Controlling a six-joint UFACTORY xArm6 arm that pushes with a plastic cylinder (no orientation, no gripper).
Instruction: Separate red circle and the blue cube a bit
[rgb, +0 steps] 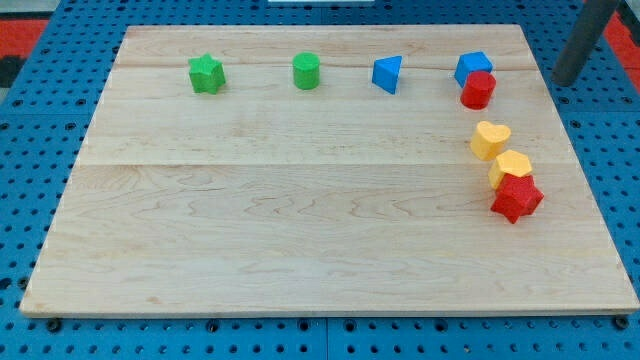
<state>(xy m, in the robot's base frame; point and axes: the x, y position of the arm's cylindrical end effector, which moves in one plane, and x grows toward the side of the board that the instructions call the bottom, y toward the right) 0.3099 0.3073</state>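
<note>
The red circle (478, 90) sits near the board's top right, touching the lower edge of the blue cube (472, 66) just above it. My rod comes in from the view's top right corner. My tip (566, 82) rests to the right of both blocks, a clear gap away, touching neither.
A wooden board (300, 220) lies on a blue pegboard. Along its top: a green star (206, 74), a green cylinder (306, 71), a blue triangle (387, 74). On the right: a yellow heart (489, 140), a yellow hexagon (510, 168), a red star (516, 197), bunched together.
</note>
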